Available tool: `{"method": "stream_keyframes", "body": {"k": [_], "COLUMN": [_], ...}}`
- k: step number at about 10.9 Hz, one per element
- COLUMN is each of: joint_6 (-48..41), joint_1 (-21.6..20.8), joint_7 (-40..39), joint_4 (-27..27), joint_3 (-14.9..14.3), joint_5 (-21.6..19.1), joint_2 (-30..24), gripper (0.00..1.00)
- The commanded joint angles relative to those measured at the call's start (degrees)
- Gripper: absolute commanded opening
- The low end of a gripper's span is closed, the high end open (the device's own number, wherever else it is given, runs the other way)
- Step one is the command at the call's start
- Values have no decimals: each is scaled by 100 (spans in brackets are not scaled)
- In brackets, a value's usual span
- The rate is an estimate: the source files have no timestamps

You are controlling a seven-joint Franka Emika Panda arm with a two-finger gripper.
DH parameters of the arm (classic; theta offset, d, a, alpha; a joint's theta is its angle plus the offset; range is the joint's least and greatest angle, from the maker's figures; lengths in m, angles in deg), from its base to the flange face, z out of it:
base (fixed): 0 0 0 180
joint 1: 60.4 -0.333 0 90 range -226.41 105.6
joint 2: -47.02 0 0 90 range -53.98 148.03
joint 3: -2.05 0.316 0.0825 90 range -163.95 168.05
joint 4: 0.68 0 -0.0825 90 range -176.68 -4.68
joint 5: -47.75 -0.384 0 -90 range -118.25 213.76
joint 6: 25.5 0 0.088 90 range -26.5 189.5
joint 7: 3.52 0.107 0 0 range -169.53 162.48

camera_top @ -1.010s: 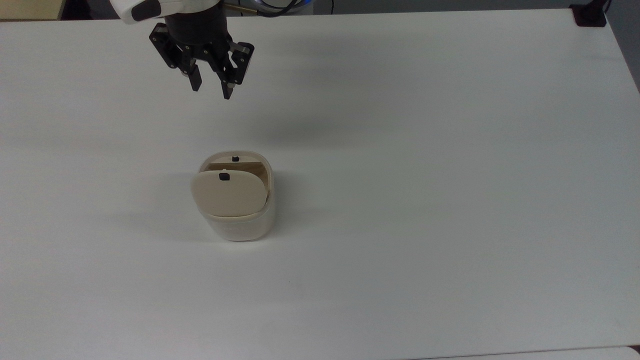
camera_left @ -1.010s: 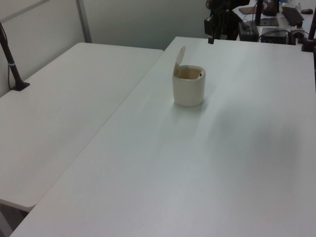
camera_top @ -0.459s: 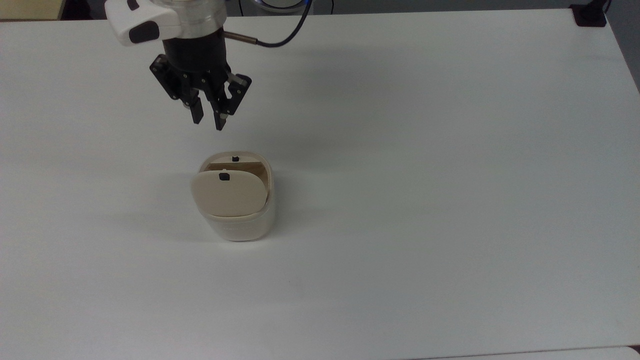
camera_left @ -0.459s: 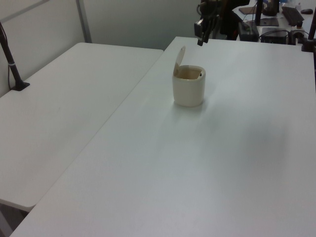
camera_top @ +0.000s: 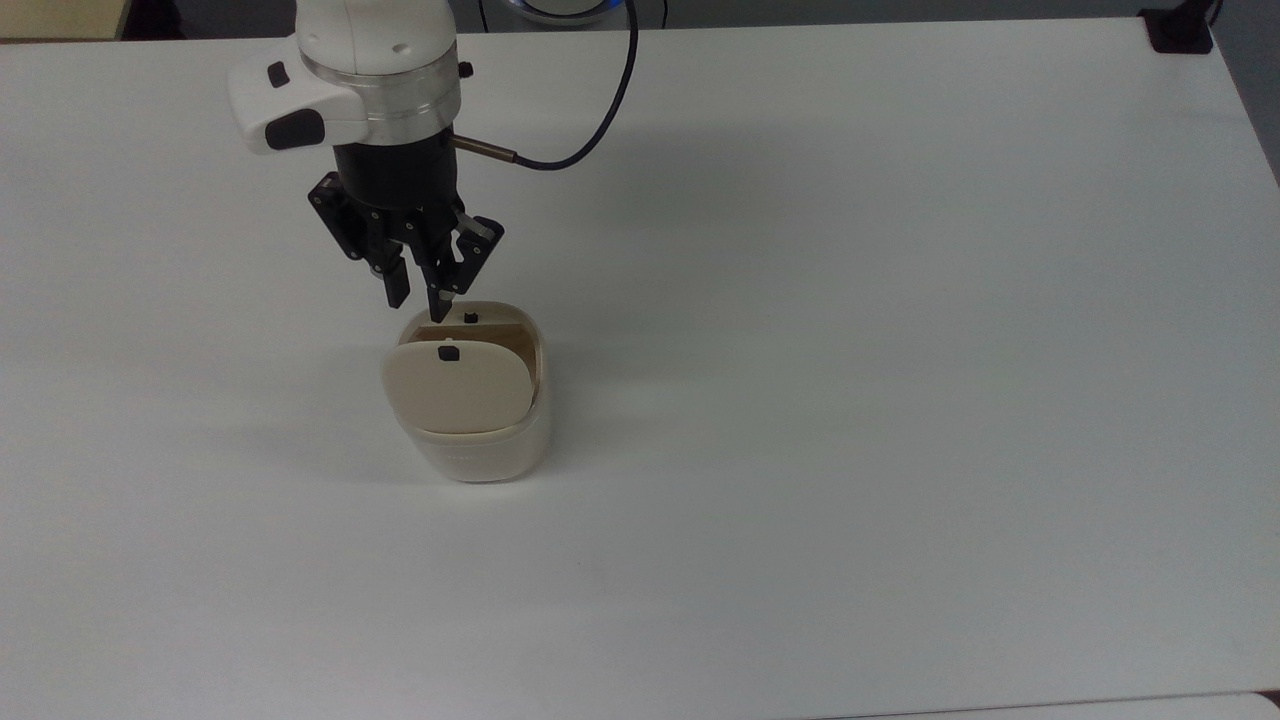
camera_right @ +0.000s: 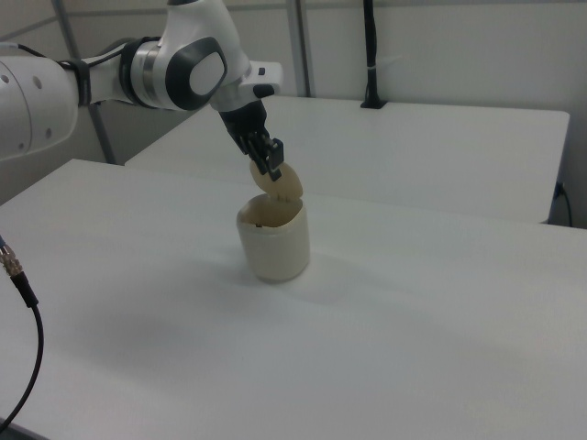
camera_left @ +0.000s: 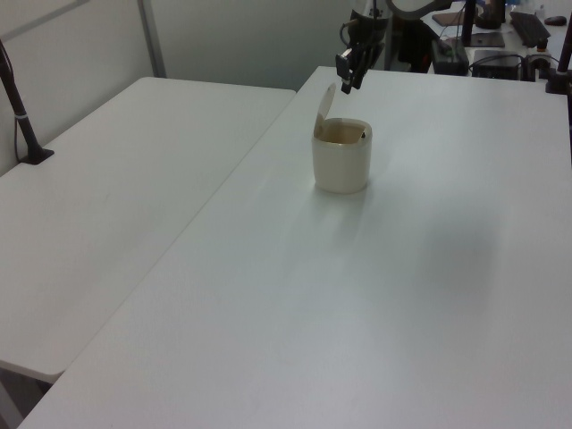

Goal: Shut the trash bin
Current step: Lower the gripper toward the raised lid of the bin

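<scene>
The cream-white trash bin (camera_top: pixel 490 455) stands on the white table (camera_top: pixel 850 400) with its beige lid (camera_top: pixel 455 392) tilted up and open, showing the brownish inside. In the top view my gripper (camera_top: pixel 416 300) hangs just above the bin's far rim, fingers a little apart, nothing between them. In the left view the gripper (camera_left: pixel 349 79) sits just above the top edge of the raised lid (camera_left: pixel 326 103) of the bin (camera_left: pixel 341 161). In the right view the gripper (camera_right: pixel 269 163) is at the lid (camera_right: pixel 282 183) over the bin (camera_right: pixel 273 243).
A black cable (camera_top: pixel 600 110) trails from the wrist. A black clamp (camera_top: pixel 1180 30) sits at the top view's far right corner. A second white table (camera_left: pixel 107 206) adjoins in the left view, with a black pole (camera_left: pixel 18 103) on it.
The arm has come down and toward the bin, from the table's far edge to just over the rim. The fingers have drawn closer together. The bin and lid have not moved.
</scene>
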Motion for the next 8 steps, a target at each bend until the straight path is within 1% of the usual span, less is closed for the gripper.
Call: {"method": "stream_keyframes", "body": {"k": [1,2,3,4,5,6,7,8], "joint_6": [127,127,135,231,737,1020,1041,1041], "joint_1": [-43,-34,-34,-17,-25,-17,36,80], "joint_7": [99,20,-128,-234,-314,-358,-454,-568], "joint_4": [-83,-83,-91,-57,-22,-39,-21,-4], "joint_3": [-21,-21,-21,-21,-21,-21,-21,-30], "joint_5": [9,18,62,71,88,88,88,71], "joint_2": [-109,-170,-171,-49,-30,-30,-21,-47], "gripper": [34,28,27,21,14,11,9,9]}}
